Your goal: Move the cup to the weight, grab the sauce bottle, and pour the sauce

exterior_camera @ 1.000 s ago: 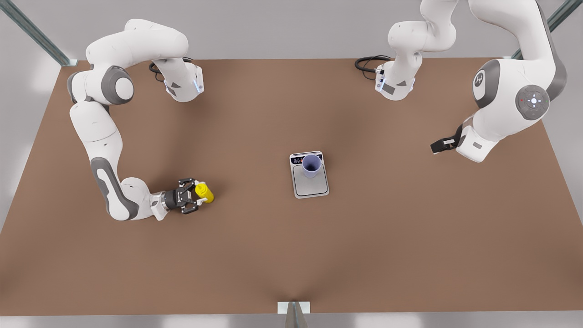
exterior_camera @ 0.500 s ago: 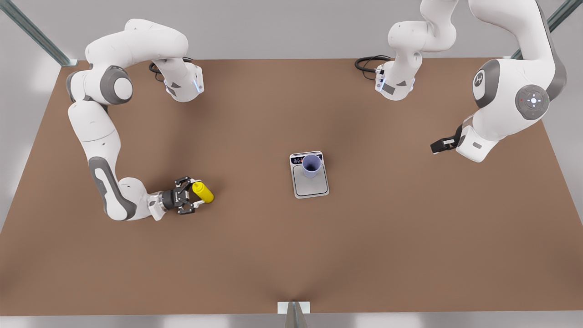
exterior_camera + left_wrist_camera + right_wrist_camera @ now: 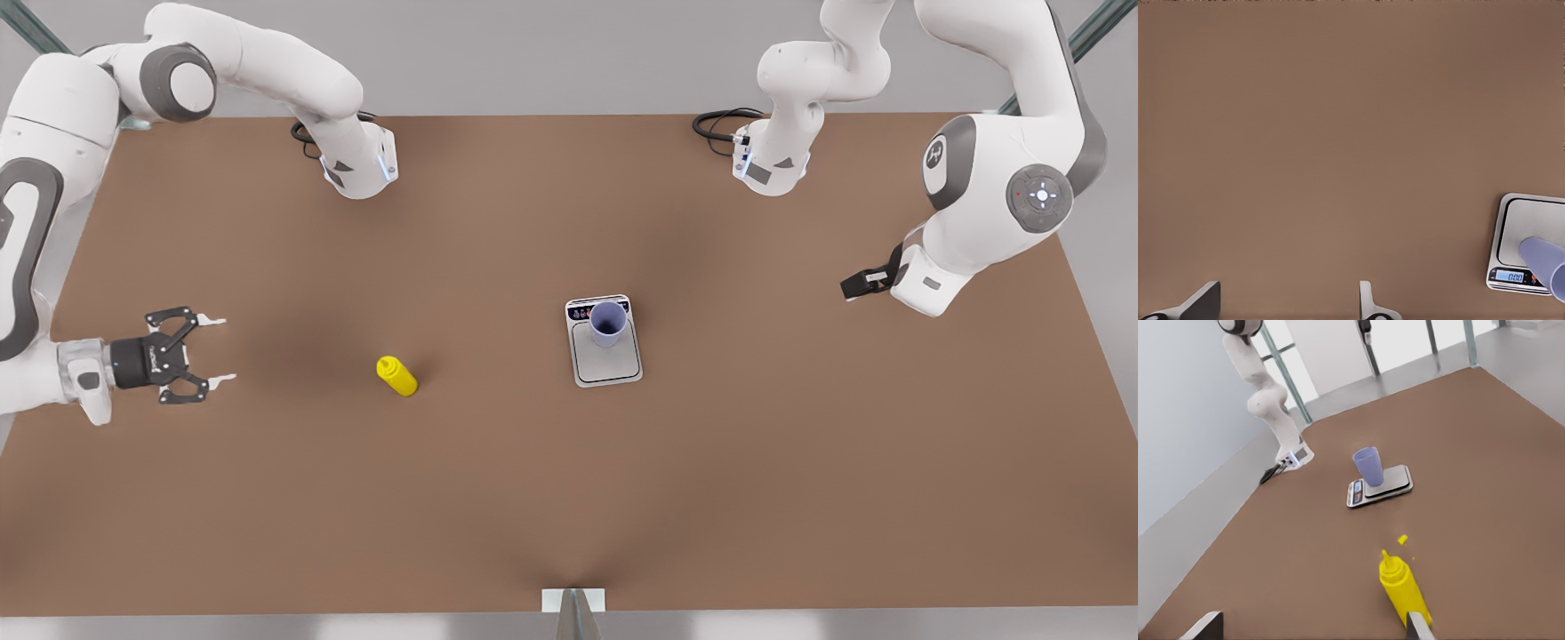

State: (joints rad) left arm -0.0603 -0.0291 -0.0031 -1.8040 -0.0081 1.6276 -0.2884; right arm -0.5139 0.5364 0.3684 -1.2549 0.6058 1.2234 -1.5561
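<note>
Right gripper (image 3: 218,349) hangs low over the desk (image 3: 498,498) at the front view's left, fingers spread wide, holding nothing. It sits well apart from the sauce bottle (image 3: 396,376) but is aimed at it; in the right wrist view the bottle (image 3: 1405,588) stands on the desk just ahead of one fingertip. Left gripper (image 3: 855,284) waits at the front view's right, raised and away from the work. Its fingers (image 3: 1201,304) are also apart in the left wrist view, empty.

Cup (image 3: 607,323) stands upright on the digital kitchen scale (image 3: 605,360), near the display end of the plate, mid-desk. So the cup-to-weight step looks done. The step in hand is backing away from the bottle, already released.

Next move, as I judge it: the right gripper keeps withdrawing from the bottle or rests.

One small yellow speck (image 3: 1403,539) lies on the desk just beyond the nozzle, possibly sauce; cannot tell.

Count: two arms, two grippers, one cup, one scale, one bottle, one yellow speck.
</note>
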